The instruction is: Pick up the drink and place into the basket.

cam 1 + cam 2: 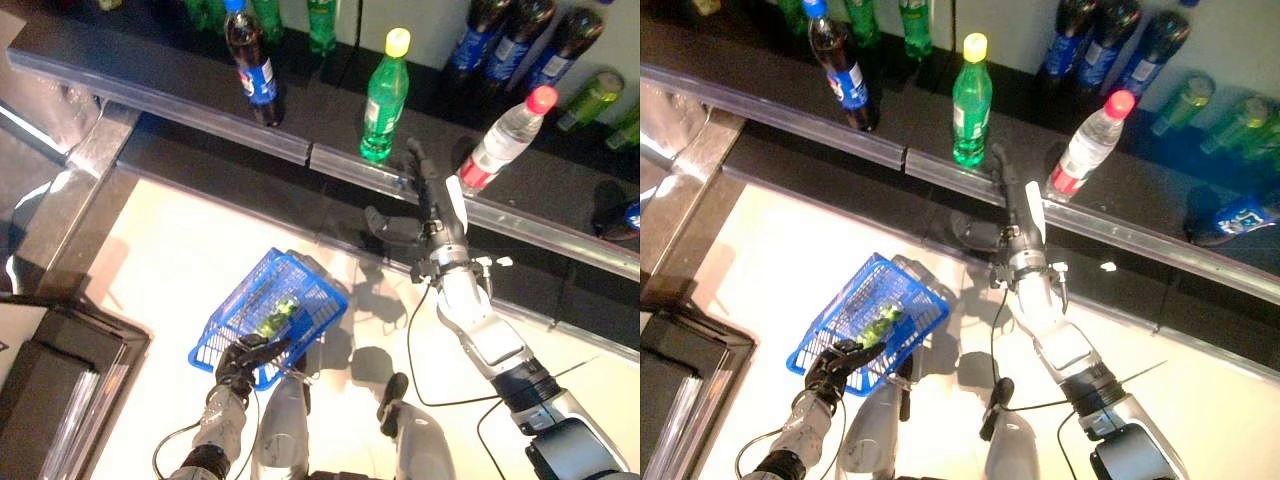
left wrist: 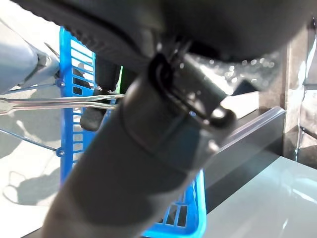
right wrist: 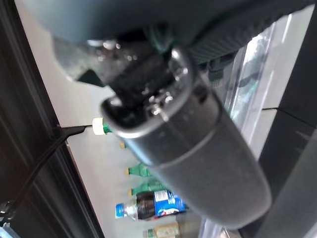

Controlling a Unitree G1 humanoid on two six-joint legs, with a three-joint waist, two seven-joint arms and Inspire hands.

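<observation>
My left hand point(image 1: 243, 362) is shut on the thin wire handles point(image 2: 59, 101) of the blue basket point(image 1: 238, 292), which hangs in front at the lower left. A green drink point(image 1: 281, 318) lies inside the basket. My right hand point(image 1: 432, 205) is open, its fingers straight, reaching up to the front rail of the dark shelf point(image 1: 200, 95). It is between a green bottle with a yellow cap point(image 1: 384, 100) and a clear water bottle with a red cap point(image 1: 505, 140), touching neither.
A cola bottle with a blue cap point(image 1: 252, 65) stands on the shelf at the left. More dark and green bottles point(image 1: 520, 50) line the back of the shelf. A lower shelf edge point(image 1: 560, 250) runs under the right hand. A dark cabinet point(image 1: 50, 390) stands at the lower left.
</observation>
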